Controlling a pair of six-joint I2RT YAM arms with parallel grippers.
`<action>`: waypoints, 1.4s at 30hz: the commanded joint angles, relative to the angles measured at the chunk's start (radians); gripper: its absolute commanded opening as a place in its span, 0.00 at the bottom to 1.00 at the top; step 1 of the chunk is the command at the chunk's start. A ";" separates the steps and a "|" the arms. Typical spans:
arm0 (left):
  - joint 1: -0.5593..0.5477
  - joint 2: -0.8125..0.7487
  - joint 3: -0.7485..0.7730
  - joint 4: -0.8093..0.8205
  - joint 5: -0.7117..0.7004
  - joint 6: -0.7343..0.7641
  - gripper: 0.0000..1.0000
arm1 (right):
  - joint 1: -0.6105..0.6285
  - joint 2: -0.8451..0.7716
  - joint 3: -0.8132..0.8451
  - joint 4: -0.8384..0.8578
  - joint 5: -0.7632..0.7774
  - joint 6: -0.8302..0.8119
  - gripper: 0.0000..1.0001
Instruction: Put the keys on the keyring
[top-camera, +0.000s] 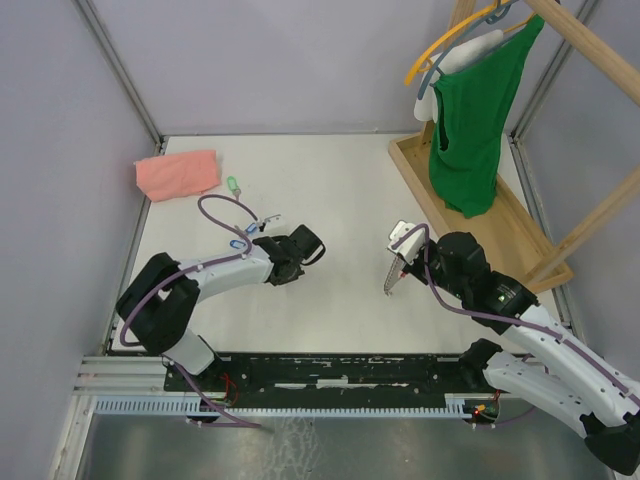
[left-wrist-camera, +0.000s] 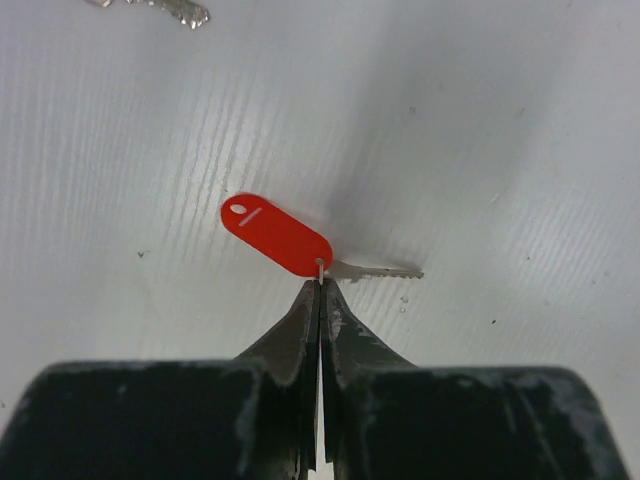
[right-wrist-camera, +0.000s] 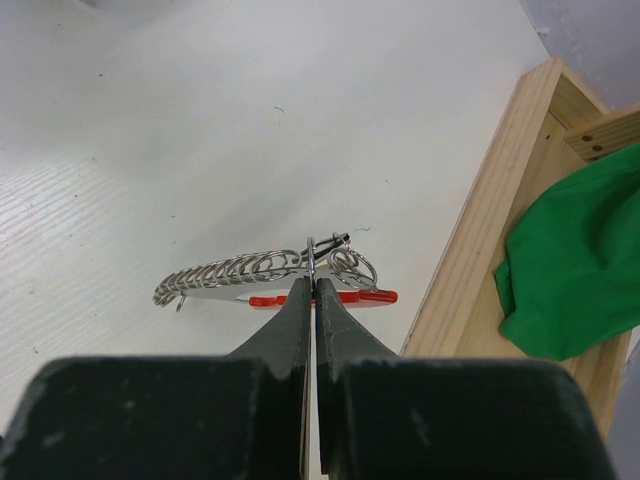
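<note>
In the left wrist view a silver key with a red tag (left-wrist-camera: 277, 235) lies on the white table, its blade (left-wrist-camera: 375, 270) pointing right. My left gripper (left-wrist-camera: 320, 283) is shut on the thin wire ring joining tag and key. From above, the left gripper (top-camera: 283, 268) hides that key. Two blue-tagged keys (top-camera: 268, 221) (top-camera: 238, 243) lie just behind it, and a green-tagged key (top-camera: 233, 185) sits farther back. My right gripper (right-wrist-camera: 312, 283) is shut on the keyring (right-wrist-camera: 235, 272), a grey strip with a row of loops and a red band (right-wrist-camera: 345, 297), held above the table (top-camera: 392, 275).
A pink folded cloth (top-camera: 178, 174) lies at the back left. A wooden rack base (top-camera: 470, 205) runs along the right side, with a green garment (top-camera: 472, 115) hanging over it. The rack's wooden edge (right-wrist-camera: 480, 260) is close to the right of the keyring.
</note>
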 joint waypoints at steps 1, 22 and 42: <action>0.000 0.040 0.024 0.024 0.019 -0.129 0.03 | 0.008 -0.026 0.011 0.060 -0.005 0.013 0.01; 0.161 -0.075 -0.014 0.232 0.210 0.379 0.49 | 0.018 -0.033 0.009 0.057 -0.004 0.012 0.01; 0.176 -0.042 -0.137 0.338 0.488 0.341 0.48 | 0.026 -0.038 0.005 0.057 -0.009 0.015 0.01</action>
